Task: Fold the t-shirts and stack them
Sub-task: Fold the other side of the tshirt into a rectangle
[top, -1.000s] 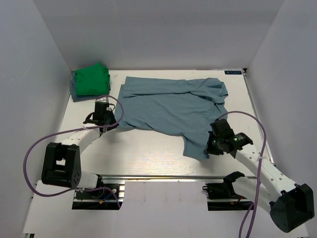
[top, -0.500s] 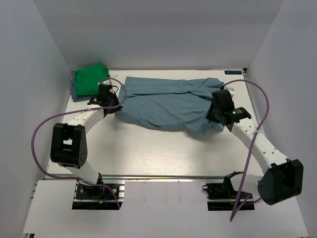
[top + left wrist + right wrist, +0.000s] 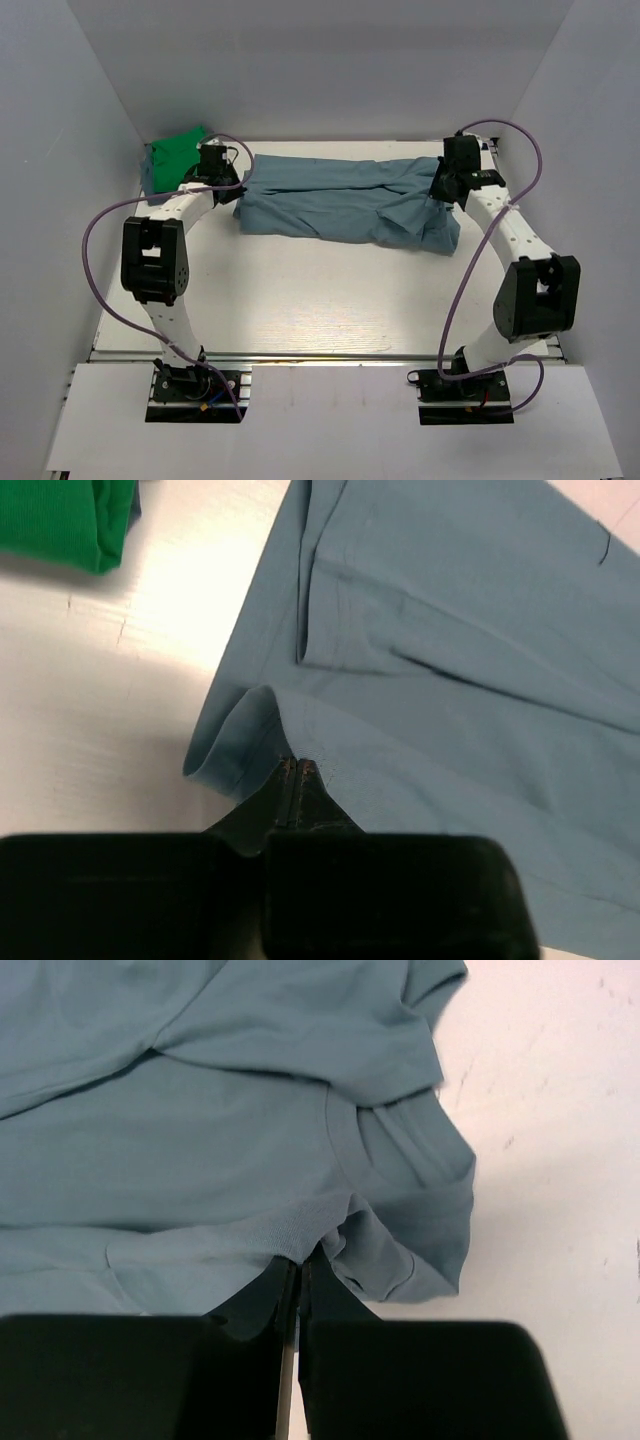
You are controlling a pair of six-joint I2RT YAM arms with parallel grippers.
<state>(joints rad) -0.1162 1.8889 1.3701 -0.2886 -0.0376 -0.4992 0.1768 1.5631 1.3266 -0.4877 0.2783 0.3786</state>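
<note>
The left gripper (image 3: pixel 297 770) pinches the left edge of the dusty blue-grey cotton t-shirt (image 3: pixel 340 200); the right gripper (image 3: pixel 300 1262) pinches its right edge. The bright green folded t-shirt (image 3: pixel 175 157) sits back-left, and the white tabletop (image 3: pixel 320 295) stretches in front.

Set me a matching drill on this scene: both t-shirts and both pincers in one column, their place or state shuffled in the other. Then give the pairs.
Column one
1. soft dusty blue-grey cotton t-shirt
2. bright green cotton t-shirt
3. left pincer
4. right pincer

Column two
A. folded bundle in the far left corner
B. shut on the blue-grey shirt's right end
C. lying as a long band across the far side of the white table
D. shut on the blue-grey shirt's left end

Pairs: 1-C, 2-A, 3-D, 4-B
</note>
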